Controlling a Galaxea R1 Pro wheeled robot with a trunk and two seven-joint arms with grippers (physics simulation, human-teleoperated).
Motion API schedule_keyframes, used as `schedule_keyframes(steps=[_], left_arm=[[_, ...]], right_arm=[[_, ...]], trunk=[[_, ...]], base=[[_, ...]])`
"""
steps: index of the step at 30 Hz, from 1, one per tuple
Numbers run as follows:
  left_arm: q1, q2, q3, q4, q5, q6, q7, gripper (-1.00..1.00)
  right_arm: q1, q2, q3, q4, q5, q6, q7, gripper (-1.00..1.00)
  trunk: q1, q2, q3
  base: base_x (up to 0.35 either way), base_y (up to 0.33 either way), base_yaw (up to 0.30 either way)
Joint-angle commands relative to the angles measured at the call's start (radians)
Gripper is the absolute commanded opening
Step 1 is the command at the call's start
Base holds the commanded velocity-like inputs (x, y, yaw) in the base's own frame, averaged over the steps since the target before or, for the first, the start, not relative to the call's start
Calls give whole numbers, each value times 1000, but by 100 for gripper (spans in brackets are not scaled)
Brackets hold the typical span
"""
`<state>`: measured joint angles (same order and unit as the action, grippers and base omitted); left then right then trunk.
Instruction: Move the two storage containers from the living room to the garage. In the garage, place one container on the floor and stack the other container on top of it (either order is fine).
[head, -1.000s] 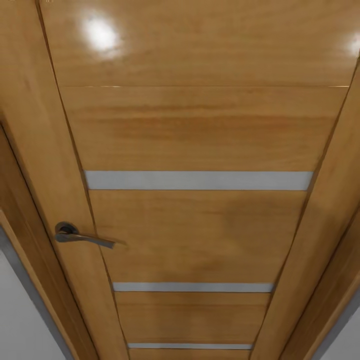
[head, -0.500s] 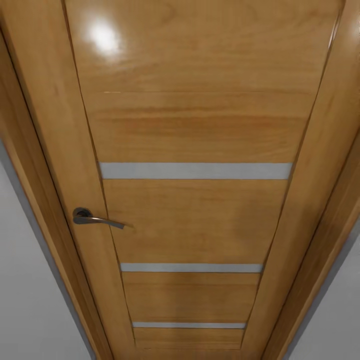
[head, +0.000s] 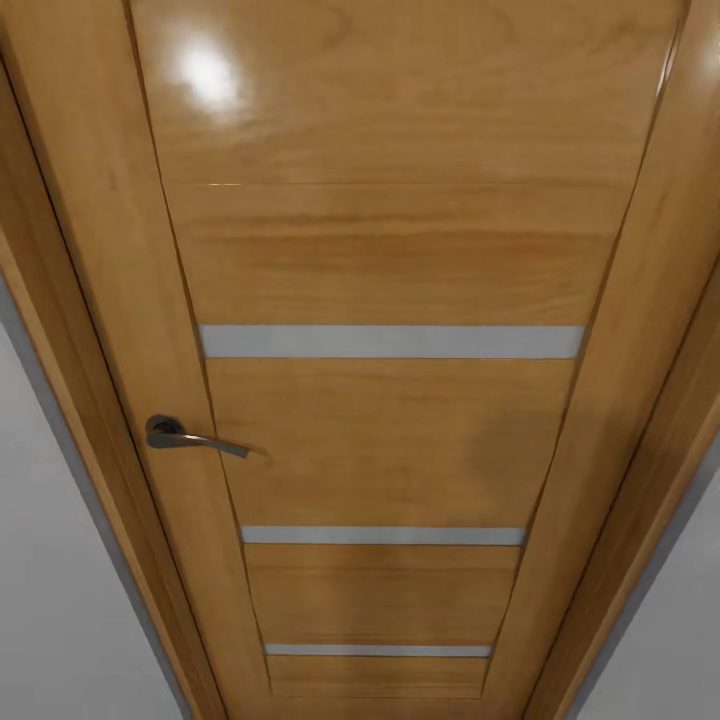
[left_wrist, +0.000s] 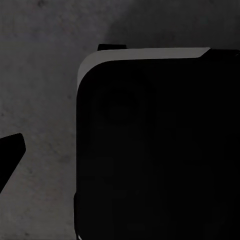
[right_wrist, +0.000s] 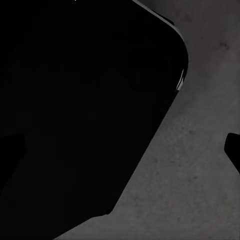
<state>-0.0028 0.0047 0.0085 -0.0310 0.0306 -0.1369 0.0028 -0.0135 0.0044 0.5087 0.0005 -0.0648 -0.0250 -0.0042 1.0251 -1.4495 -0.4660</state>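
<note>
Head view, left to right: white wall (head: 50, 600), dark lever handle (head: 190, 438), then the closed orange door (head: 400, 250) with grey stripes. Wrist views look down at grey concrete floor (left_wrist: 40, 75) past black robot bodywork (left_wrist: 160, 150); whether either gripper's fingers are apart can't be told.

We saw the dark grey speckled floor (left_wrist: 45, 90) beneath us; the orange wooden door (head: 390, 250) stood shut ahead.

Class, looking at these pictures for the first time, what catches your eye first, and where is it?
An orange wooden door fills the head view, crossed by pale horizontal strips, with a dark lever handle at its left edge. In both wrist views, a black rounded body looms over dark grey speckled floor.
</note>
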Motion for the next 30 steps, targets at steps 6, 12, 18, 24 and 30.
schedule_keyframes(steps=[6,12,18,24,30], left_arm=[[0,0,1,0,3,-3,0,100],[0,1,1,0,3,-3,0,100],[0,1,1,0,3,-3,0,100],[0,1,1,0,4,-3,1,100],[0,1,1,0,5,-3,2,100]], right_arm=[[-1,0,7,1,-13,-2,0,100],[-1,0,6,1,-12,-2,0,100],[-1,0,7,1,-1,-3,0,100],[-1,0,7,1,-9,-3,0,100],[-1,0,7,1,-11,-3,0,100]], trunk=[[0,0,-1],[0,0,-1],[0,0,-1],[0,0,-1],[0,0,-1]], base=[[0,0,0],[0,0,0],[0,0,0],[0,0,0],[0,0,0]])
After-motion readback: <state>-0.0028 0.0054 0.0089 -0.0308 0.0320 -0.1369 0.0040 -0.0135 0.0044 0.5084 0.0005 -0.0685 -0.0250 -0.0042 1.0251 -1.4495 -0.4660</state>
